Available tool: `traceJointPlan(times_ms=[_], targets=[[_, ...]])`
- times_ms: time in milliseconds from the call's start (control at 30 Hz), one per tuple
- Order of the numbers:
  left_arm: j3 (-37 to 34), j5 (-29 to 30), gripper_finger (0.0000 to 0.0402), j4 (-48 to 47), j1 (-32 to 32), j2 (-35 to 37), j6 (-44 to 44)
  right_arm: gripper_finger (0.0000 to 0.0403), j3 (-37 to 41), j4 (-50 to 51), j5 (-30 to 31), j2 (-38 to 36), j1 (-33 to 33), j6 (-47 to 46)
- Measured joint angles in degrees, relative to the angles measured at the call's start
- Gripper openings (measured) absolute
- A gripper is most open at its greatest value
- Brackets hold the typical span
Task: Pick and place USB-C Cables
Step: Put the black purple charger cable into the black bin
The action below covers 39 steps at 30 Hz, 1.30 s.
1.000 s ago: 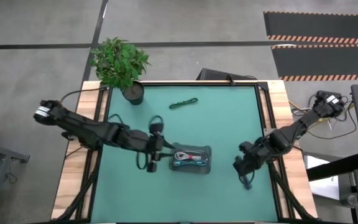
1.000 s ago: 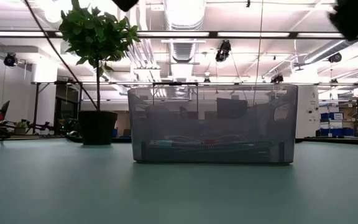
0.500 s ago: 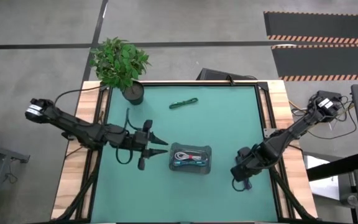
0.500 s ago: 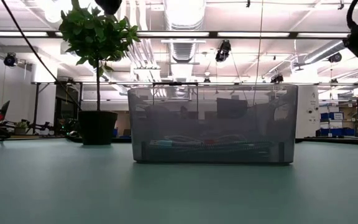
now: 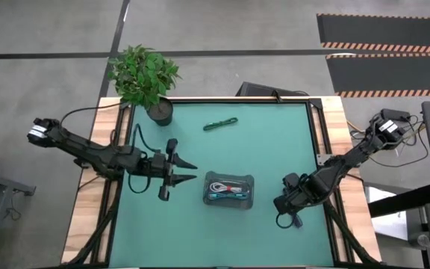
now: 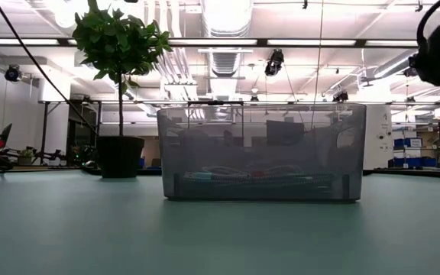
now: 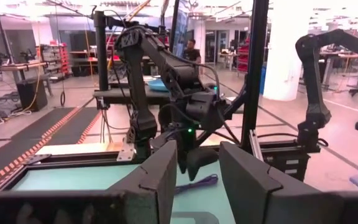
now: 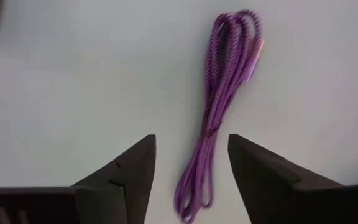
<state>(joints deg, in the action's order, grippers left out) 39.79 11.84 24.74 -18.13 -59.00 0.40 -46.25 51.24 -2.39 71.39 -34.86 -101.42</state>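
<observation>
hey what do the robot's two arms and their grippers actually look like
Both arms are dark, nearly black, jointed links. The left arm has a pale block at its outer end and a black wire looping beside it; its gripper ends in two pointed, wedge-shaped fingers. The right arm looks the same, and the right gripper shows two broad, dark, tapering fingers.
</observation>
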Motion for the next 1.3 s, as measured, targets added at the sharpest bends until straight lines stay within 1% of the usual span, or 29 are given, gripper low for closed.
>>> traceJointPlan(times_ms=[100,300,567,700,800,933,1167,1233,1300], targets=[[0.0,0.0,0.0107,0.3,-0.2,0.0,0.0,0.02,0.5,-0.1,0.7,1.9,0.4,0.1],[1.3,0.0,0.0107,0.7,-0.2,0.5,0.0,0.0201,0.5,0.1,-1.7,5.0,0.4,0.1],[1.1,0.0,0.0107,0.3,-0.2,1.0,0.0,0.0201,0.5,0.2,0.3,10.7,0.4,0.0],[1.1,0.0,0.0107,0.3,-0.2,1.4,0.8,0.0197,0.5,-0.7,-0.3,13.5,0.4,0.0],[1.8,0.0,0.0107,0.7,-0.2,2.2,1.9,0.0177,0.4,-1.1,-1.5,13.9,0.5,0.3],[2.2,0.0,0.0107,0.7,-0.2,3.2,1.9,0.0131,0.5,-1.3,-2.8,13.3,0.4,0.0],[2.0,0.0,0.0107,0.3,-0.3,3.6,1.5,0.0044,0.6,-1.8,1.7,13.2,0.4,0.5],[2.5,0.0,0.0107,0.7,-0.3,3.6,1.4,0.0028,0.6,-1.9,1.8,13.2,0.3,1.3],[2.7,0.0,0.0107,0.7,-0.3,3.7,1.2,0.0019,0.6,-1.9,0.3,12.9,0.2,2.9]])
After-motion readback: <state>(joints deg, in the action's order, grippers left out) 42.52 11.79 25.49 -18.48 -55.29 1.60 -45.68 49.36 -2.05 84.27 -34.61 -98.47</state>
